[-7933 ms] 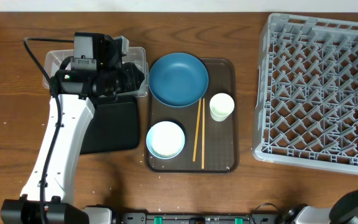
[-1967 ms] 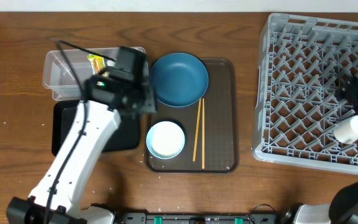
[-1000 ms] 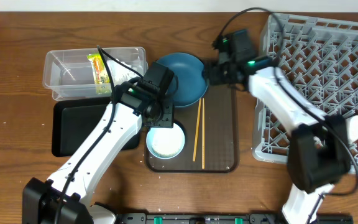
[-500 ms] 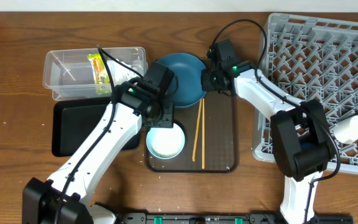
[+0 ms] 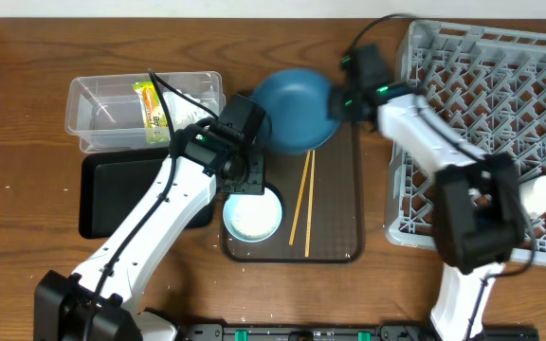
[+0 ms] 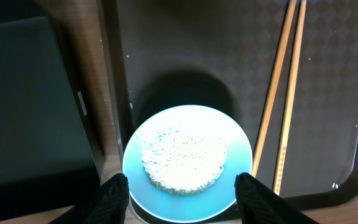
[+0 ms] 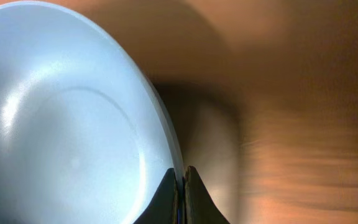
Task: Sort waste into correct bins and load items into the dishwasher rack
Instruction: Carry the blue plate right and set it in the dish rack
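Observation:
The wide blue dish (image 5: 294,109) is tilted over the top of the brown serving tray, and my right gripper (image 5: 337,102) is shut on its right rim. In the right wrist view the pale blue dish (image 7: 67,124) fills the left side, its rim pinched in my right gripper (image 7: 181,186). My left gripper (image 6: 185,200) hangs open over the white bowl (image 6: 187,165), which holds rice (image 6: 182,158); its fingers (image 6: 114,200) stand on either side of the bowl. Chopsticks (image 5: 300,204) lie right of the bowl (image 5: 252,213). The wrapper (image 5: 153,104) lies in the clear tub (image 5: 102,114).
The black tray (image 5: 126,194) lies below the tub, left of the brown serving tray (image 5: 335,237). The grey dishwasher rack (image 5: 491,133) fills the right side, with a white cup (image 5: 543,194) at its right edge. In the left wrist view the chopsticks (image 6: 278,106) run up the right.
My right gripper has shut on the blue dish's rim and carried the dish up and to the right. The chopsticks have shifted slightly. My left arm has stayed still.

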`<state>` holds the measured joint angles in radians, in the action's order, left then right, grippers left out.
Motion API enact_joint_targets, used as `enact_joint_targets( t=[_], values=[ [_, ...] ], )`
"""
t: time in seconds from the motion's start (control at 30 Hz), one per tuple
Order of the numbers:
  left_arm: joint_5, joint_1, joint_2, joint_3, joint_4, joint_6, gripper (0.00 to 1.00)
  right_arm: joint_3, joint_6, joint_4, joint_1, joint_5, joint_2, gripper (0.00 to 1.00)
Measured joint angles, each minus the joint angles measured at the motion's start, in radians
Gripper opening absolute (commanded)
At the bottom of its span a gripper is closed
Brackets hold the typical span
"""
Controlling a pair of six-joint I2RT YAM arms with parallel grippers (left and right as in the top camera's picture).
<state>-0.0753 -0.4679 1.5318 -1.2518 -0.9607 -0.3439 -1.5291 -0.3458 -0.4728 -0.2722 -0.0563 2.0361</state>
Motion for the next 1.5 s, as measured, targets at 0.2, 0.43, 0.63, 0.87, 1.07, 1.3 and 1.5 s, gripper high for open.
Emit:
enact_joint_targets(
  t=[0.2,0.43,0.63,0.87,1.07,1.3,1.5],
  values=[
    [0.000,0.000,0.000,0.000,0.002,0.000,0.58,-0.029,0.142,0.013,0.189,0.196,-0.229,0.01],
    [0.000,0.000,0.000,0.000,0.004,0.000,0.58,-0.060,0.419,0.130,0.355,0.579,-0.375,0.01],
    [0.000,0.000,0.000,0.000,0.008,0.000,0.58,-0.058,0.633,0.274,0.496,0.809,-0.345,0.01],
    [0.000,0.000,0.000,0.000,0.007,0.000,0.58,-0.057,0.815,0.420,0.615,0.944,-0.307,0.01],
    [0.000,0.000,0.000,0.000,0.007,-0.001,0.58,-0.057,0.889,0.429,0.669,1.015,-0.213,0.01],
    [0.000,0.000,0.000,0.000,0.007,-0.022,0.58,-0.057,0.909,0.444,0.671,1.069,-0.086,0.01],
    [0.000,0.000,0.000,0.000,0.007,-0.026,0.58,-0.057,0.904,0.433,0.644,1.117,-0.073,0.01]
  ],
)
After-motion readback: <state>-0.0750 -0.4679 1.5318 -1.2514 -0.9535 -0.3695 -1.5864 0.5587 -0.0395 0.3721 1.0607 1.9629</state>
